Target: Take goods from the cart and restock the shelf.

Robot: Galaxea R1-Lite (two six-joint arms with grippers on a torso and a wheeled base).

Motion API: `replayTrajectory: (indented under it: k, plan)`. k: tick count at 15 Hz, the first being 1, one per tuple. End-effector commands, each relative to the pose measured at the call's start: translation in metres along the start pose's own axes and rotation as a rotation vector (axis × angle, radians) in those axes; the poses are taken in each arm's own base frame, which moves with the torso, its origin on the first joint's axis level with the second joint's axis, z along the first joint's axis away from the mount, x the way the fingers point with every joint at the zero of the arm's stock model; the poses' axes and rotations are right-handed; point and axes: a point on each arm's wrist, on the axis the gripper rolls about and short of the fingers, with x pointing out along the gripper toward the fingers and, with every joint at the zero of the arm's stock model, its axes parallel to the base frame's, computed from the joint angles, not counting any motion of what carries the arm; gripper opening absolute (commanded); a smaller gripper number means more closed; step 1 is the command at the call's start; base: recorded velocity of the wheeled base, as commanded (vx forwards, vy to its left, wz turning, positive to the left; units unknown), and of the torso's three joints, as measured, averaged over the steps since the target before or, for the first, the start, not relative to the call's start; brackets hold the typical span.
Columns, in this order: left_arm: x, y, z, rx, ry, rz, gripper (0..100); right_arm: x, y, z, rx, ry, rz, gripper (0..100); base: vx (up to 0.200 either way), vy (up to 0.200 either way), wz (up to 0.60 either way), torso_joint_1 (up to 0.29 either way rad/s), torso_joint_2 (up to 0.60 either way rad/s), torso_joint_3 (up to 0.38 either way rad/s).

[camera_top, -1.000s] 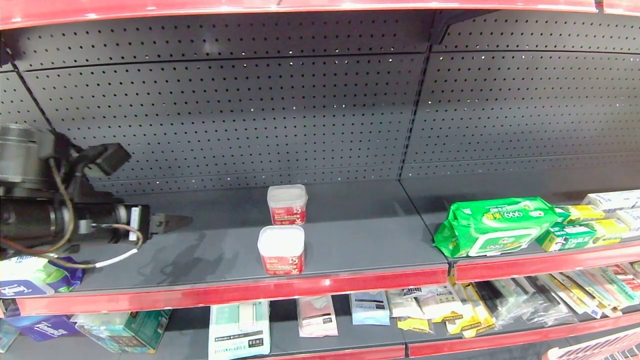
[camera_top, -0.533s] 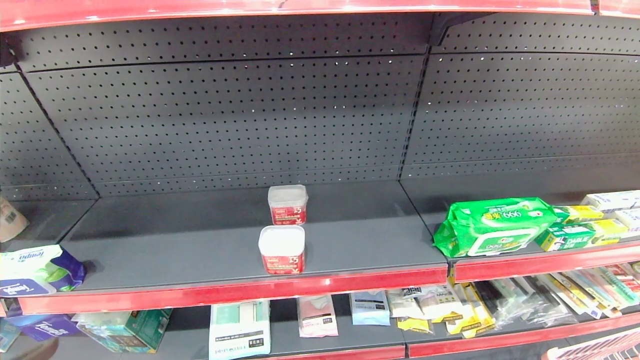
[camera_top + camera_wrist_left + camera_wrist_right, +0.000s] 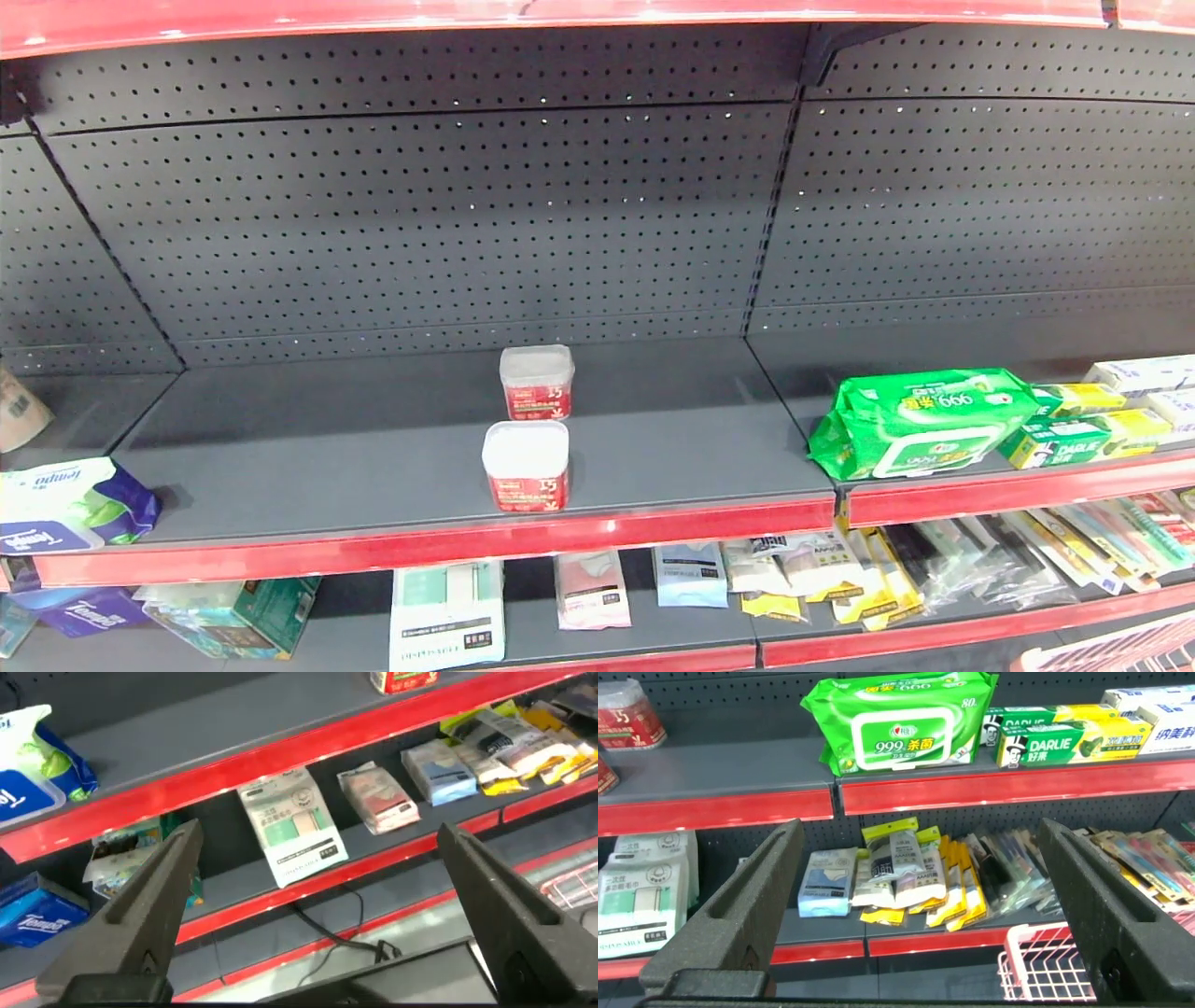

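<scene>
Two small red tubs with white lids stand upright in a line on the dark middle shelf (image 3: 327,448), the front tub (image 3: 526,465) close to the red front edge and the rear tub (image 3: 537,381) just behind it, apart from it. On the next section of this shelf, toward the robot's right, a green pack of wipes (image 3: 920,420) lies flat with green-and-yellow toothpaste boxes (image 3: 1083,431) beside it; at the robot's left end of the shelf sits a white and purple tissue pack (image 3: 65,504). The lower shelf (image 3: 695,635) carries flat packets laid side by side. The left tool (image 3: 320,833) hangs in front of that lower shelf, its two dark fingers spread wide with nothing between them. The right tool (image 3: 922,826) is likewise spread wide and empty, level with the lower shelf beneath the wipes, with a white-and-pink wire basket (image 3: 1046,966) below it.
</scene>
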Motion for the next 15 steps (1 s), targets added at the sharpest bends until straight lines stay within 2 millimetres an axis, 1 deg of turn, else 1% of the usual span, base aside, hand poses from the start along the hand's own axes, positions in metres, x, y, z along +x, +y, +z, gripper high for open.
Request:
replayTrajectory:
  k: [1, 3, 4, 5, 6, 7, 8, 9, 10, 11, 12, 13, 14, 15]
  plan:
    - [0.000, -0.001, -0.006, -0.001, -0.013, 0.004, 100, 0.000, 0.000, 0.000, 0.000, 0.001, 0.000, 100, 0.000, 0.000, 0.00, 0.000, 0.00, 0.000]
    - [0.000, 0.000, -0.003, -0.026, -0.037, 0.030, 100, 0.000, 0.000, 0.000, 0.000, 0.002, 0.000, 100, 0.000, 0.000, 0.00, 0.000, 0.00, 0.000]
    - [0.000, 0.001, 0.003, -0.074, -0.093, 0.053, 100, 0.000, 0.000, 0.000, 0.000, 0.001, 0.000, 100, 0.000, 0.000, 0.00, 0.000, 0.00, 0.000]
    - [0.002, 0.004, 0.003, -0.142, -0.109, 0.134, 100, 0.000, 0.000, 0.000, 0.000, 0.001, 0.000, 100, 0.000, 0.000, 0.00, 0.000, 0.00, 0.000]
    - [0.004, 0.005, 0.001, -0.168, -0.102, 0.186, 100, 0.000, 0.000, 0.000, -0.002, 0.001, 0.000, 100, 0.000, 0.000, 0.00, 0.000, 0.00, 0.000]
    - [0.003, 0.005, 0.004, -0.164, -0.122, 0.188, 100, 0.000, 0.000, 0.000, 0.000, 0.001, 0.000, 100, 0.000, 0.000, 0.00, 0.000, 0.00, 0.000]
    - [0.003, 0.007, 0.013, -0.142, -0.129, 0.193, 100, 0.000, 0.000, 0.000, 0.000, 0.002, 0.000, 100, 0.000, 0.000, 0.00, 0.000, 0.00, 0.000]
    - [0.007, 0.012, 0.036, -0.121, -0.086, 0.194, 100, 0.000, 0.000, 0.000, 0.000, 0.001, 0.000, 100, 0.000, 0.000, 0.00, 0.000, 0.00, 0.000]
    - [0.015, 0.020, 0.070, -0.126, -0.044, 0.185, 100, 0.000, 0.000, 0.000, -0.002, 0.002, 0.000, 100, 0.000, 0.000, 0.00, 0.000, 0.00, 0.000]
    - [0.025, 0.026, 0.094, -0.134, -0.012, 0.184, 100, 0.000, 0.000, 0.000, -0.002, 0.001, 0.000, 100, 0.000, 0.000, 0.00, 0.000, 0.00, 0.000]
    - [0.062, 0.044, 0.148, -0.152, 0.074, 0.181, 100, 0.000, 0.000, 0.000, -0.002, 0.002, 0.000, 100, 0.000, 0.000, 0.00, 0.000, 0.00, 0.000]
    - [0.097, 0.056, 0.170, -0.168, 0.154, 0.171, 100, 0.000, 0.000, 0.000, -0.003, 0.002, 0.000, 100, 0.000, 0.000, 0.00, 0.000, 0.00, 0.000]
    - [0.130, 0.065, 0.181, -0.176, 0.227, 0.178, 100, 0.000, 0.000, 0.000, -0.003, 0.001, 0.000, 100, 0.000, 0.000, 0.00, 0.000, 0.00, 0.000]
    - [0.161, 0.072, 0.187, -0.179, 0.284, 0.179, 100, 0.000, 0.000, 0.000, -0.003, 0.002, 0.000, 100, 0.000, 0.000, 0.00, 0.000, 0.00, 0.000]
